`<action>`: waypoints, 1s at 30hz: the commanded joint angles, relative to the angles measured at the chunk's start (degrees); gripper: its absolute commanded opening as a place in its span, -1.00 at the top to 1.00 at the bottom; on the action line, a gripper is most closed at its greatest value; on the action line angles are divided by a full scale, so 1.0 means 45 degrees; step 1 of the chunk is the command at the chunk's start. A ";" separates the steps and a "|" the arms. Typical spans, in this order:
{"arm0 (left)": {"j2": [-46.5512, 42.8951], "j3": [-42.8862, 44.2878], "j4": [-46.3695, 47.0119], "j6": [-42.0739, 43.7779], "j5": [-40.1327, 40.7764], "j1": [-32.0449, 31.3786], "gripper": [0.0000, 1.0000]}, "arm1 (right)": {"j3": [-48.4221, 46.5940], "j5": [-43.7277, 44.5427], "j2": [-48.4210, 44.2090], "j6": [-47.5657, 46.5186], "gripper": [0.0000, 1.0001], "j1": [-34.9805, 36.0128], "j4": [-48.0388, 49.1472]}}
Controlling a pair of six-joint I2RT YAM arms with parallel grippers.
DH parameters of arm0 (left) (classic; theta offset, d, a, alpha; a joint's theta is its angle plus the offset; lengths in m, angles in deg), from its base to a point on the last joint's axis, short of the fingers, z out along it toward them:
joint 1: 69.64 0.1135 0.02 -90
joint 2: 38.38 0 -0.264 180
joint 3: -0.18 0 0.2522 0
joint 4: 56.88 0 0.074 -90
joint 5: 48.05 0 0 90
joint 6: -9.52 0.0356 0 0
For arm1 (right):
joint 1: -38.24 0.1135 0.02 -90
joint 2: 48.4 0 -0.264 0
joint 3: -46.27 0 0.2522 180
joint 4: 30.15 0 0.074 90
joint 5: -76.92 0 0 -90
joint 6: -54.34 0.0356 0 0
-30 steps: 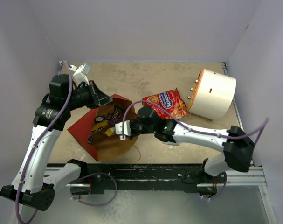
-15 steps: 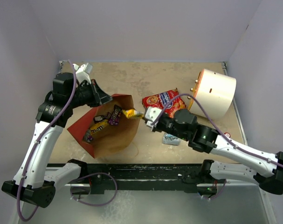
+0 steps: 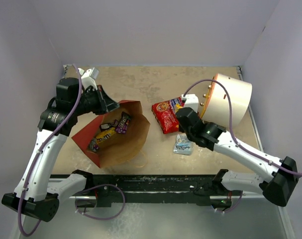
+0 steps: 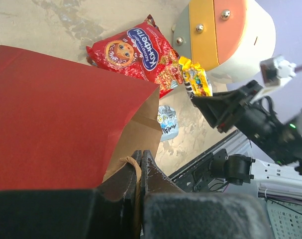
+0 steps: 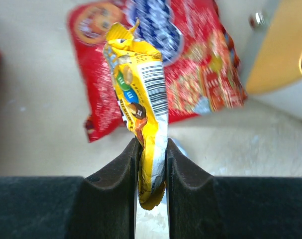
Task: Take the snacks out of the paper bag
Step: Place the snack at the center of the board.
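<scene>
Yellow wrapper (image 5: 141,99) | right gripper (image 5: 151,145) pinching, over red packet (image 5: 195,74) | left gripper (image 4: 140,162) pinching bag (image 4: 56,114)

Soft, fairly bright light falls from above; in the top view the large red paper bag (image 3: 82,138) and the white cylinder with an orange face (image 3: 235,102) cast only faint shadows. In the right wrist view the yellow candy wrapper (image 5: 141,109) is sharp — the large red crinkly packet (image 5: 200,64) behind it blurs. The left wrist view is crisp, dark along its bottom.

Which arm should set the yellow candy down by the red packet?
Right: the right end effector pinches the yellow candy above the red packet; the left end effector grips the paper bag.
</scene>
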 commanded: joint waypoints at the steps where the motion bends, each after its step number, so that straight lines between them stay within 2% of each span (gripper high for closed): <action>1: -0.0034 0.0708 0.0077 0.0293 -0.0347 -0.0030 1.00 | 0.0735 -0.0909 0.0035 0.3318 1.00 -0.0520 -0.1482; 7: -0.0148 0.0298 -0.0067 0.0220 -0.0438 -0.0030 1.00 | 0.2607 -0.5197 0.0120 0.2557 1.00 -0.0528 0.0904; 11: 0.0058 0.0195 -0.0057 0.0197 -0.0673 -0.0017 1.00 | 0.2989 -0.5971 0.0779 0.2838 1.00 -0.0531 0.1481; 15: 0.0440 0.0378 -0.0209 0.0153 -0.0998 -0.0024 1.00 | 0.3659 -0.6825 0.1347 0.3470 1.00 -0.0510 0.3630; 23: 0.0650 0.0907 -0.1090 0.0531 -0.1236 -0.0030 1.00 | 0.4479 -0.5538 0.2145 0.5925 1.00 -0.0506 0.3814; 26: 0.0504 0.0900 -0.0935 0.0375 -0.1282 -0.0028 1.00 | 0.4289 -0.4772 0.2125 0.6432 1.00 -0.0502 0.2404; 29: 0.0197 0.0730 -0.0794 0.0136 -0.1206 -0.0020 1.00 | 0.4246 -0.4453 0.1324 0.6908 0.55 -0.0511 0.0724; 30: 0.0073 0.0636 -0.0665 0.0015 -0.1218 -0.0026 1.00 | 0.4250 -0.4462 0.0935 0.6777 0.27 -0.0506 0.0492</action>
